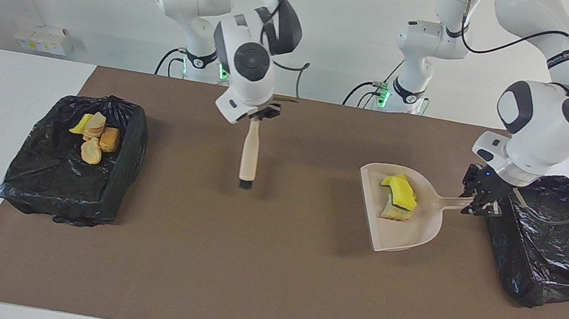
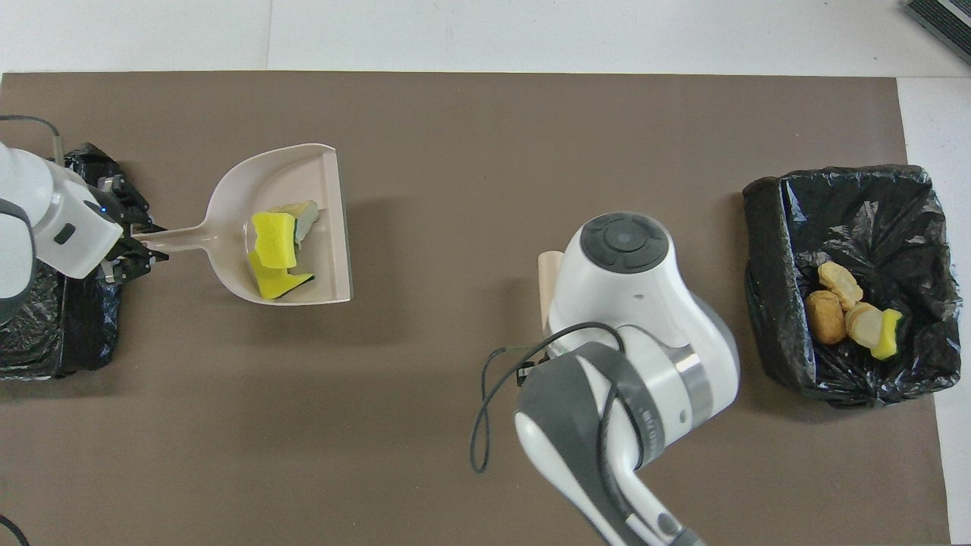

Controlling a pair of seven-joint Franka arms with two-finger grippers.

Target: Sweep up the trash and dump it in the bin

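Note:
My left gripper [image 1: 480, 205] is shut on the handle of the beige dustpan [image 1: 410, 233], at the edge of a black-bagged bin [image 1: 560, 254] at the left arm's end. The pan is held a little above the mat and carries bright yellow and pale tan trash chunks [image 1: 398, 197]. In the overhead view the left gripper [image 2: 133, 246], the dustpan [image 2: 303, 174] and its trash [image 2: 277, 254] show too. My right gripper [image 1: 263, 113] is shut on a beige brush [image 1: 250, 154] that is held roughly level, bristles down, over the mat's middle.
A second black-bagged bin [image 1: 56, 192] at the right arm's end holds several yellow, tan and orange-brown chunks [image 1: 94, 138]; it also shows in the overhead view [image 2: 766, 250]. A brown mat [image 1: 265, 282] covers the table. In the overhead view the right arm hides most of the brush [image 2: 548, 273].

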